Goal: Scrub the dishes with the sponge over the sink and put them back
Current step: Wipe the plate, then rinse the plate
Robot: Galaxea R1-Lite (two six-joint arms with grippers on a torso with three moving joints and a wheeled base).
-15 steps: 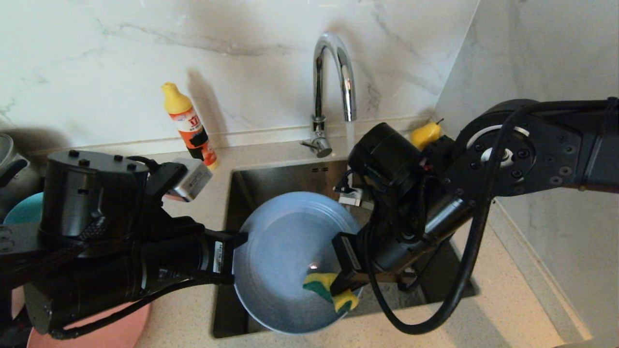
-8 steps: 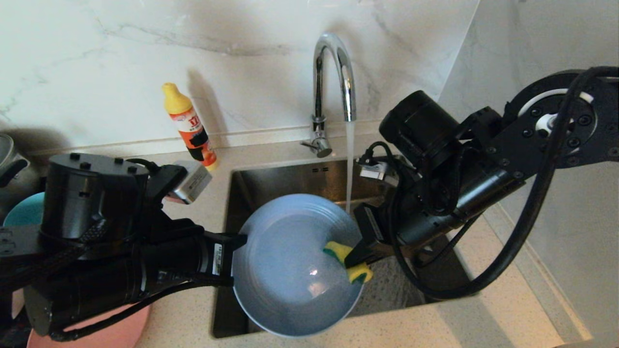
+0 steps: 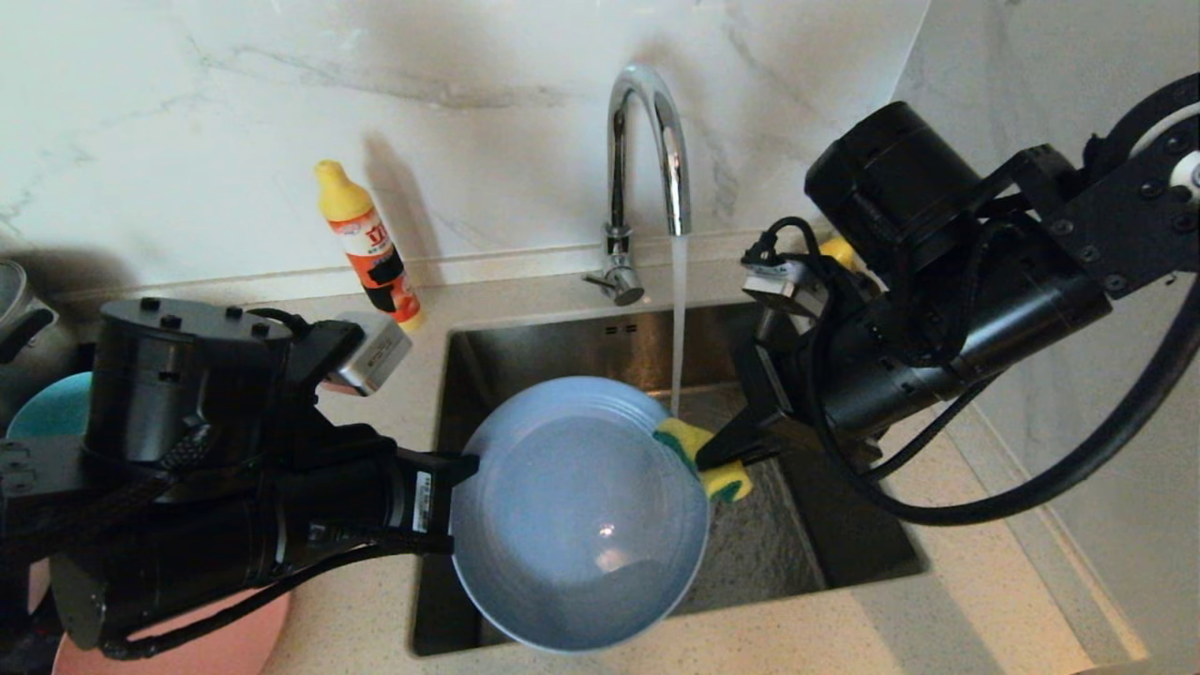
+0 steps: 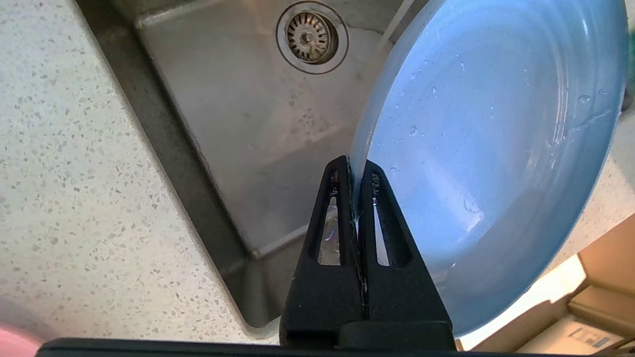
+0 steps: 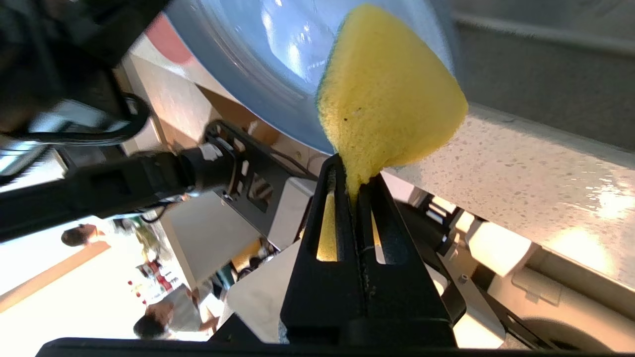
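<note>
- Blue plate (image 3: pixel 577 511) held tilted over the sink (image 3: pixel 797 553), concave face turned up toward the head camera; tilt judged to let rinse water drain into the basin rather than onto the counter (image 3: pixel 366 619).
- Left gripper (image 4: pixel 356 168) pinched tight on the plate's rim, one finger on each face; edge grip leaves the whole eating surface free for scrubbing.
- Right gripper (image 5: pixel 353 171) clamped on the sponge (image 3: pixel 705 459), squeezing one end so the free yellow bulk (image 5: pixel 387 94) fans out past the fingertips.
- Sponge at the plate's far rim, beside the running stream (image 3: pixel 677 319); contact with the rim likely, though not certain from these views.
- Green scouring face (image 3: pixel 677 442) turned toward the plate, presumably the working side.
- Pink plate (image 3: pixel 216 642) and teal bowl (image 3: pixel 52 408) parked on the counter at left, clear of the splash zone, awaiting a turn or already returned; not decidable here.
- Detergent bottle (image 3: pixel 367 246) upright by the backsplash, untouched.
</note>
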